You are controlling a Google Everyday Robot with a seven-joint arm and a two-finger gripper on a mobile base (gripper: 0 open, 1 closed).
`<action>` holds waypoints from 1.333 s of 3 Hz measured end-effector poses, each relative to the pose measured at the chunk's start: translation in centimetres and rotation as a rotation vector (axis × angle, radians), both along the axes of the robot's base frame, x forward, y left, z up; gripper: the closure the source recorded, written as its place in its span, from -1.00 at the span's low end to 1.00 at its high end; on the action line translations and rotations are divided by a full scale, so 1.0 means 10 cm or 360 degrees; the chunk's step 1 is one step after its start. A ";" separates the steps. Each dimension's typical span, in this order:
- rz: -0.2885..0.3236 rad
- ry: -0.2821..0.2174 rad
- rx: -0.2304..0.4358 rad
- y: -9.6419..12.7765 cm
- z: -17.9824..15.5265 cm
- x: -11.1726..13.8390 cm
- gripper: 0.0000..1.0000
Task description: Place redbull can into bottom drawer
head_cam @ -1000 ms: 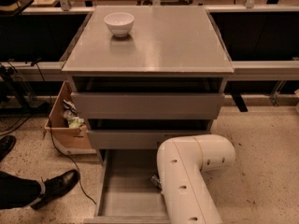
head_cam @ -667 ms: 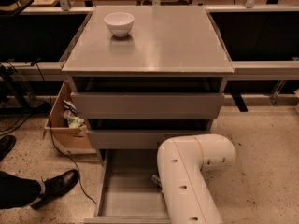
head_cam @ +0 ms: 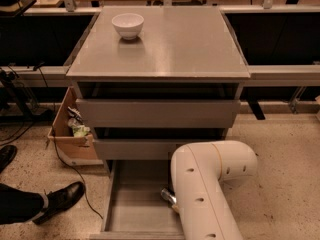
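Observation:
The bottom drawer [head_cam: 131, 204] is pulled open at the foot of the grey cabinet, and its flat grey floor shows. My white arm [head_cam: 205, 184] reaches down over the drawer's right half. A small shiny silver piece, apparently the redbull can [head_cam: 168, 196], pokes out at the arm's left edge, low over the drawer floor. My gripper is hidden behind the arm, down inside the drawer beside that piece.
A white bowl [head_cam: 127, 25] stands at the back left of the cabinet top [head_cam: 180, 44]. The two upper drawers [head_cam: 157, 113] are slightly ajar. A cardboard box [head_cam: 72, 134] sits left of the cabinet. A person's black shoe [head_cam: 60, 200] and a cable lie on the floor at left.

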State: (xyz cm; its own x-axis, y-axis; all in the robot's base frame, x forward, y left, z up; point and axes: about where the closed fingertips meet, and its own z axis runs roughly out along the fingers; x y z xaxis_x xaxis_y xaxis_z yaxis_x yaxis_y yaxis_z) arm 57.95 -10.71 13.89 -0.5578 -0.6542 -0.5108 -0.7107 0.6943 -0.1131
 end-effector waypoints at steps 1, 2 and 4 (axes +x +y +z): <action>0.0010 0.0007 0.0023 0.01 0.19 -0.09 -0.70; 0.0031 -0.0012 0.0040 0.01 0.46 -0.23 -1.00; 0.0089 -0.0102 0.0030 -0.09 1.04 -0.56 -1.00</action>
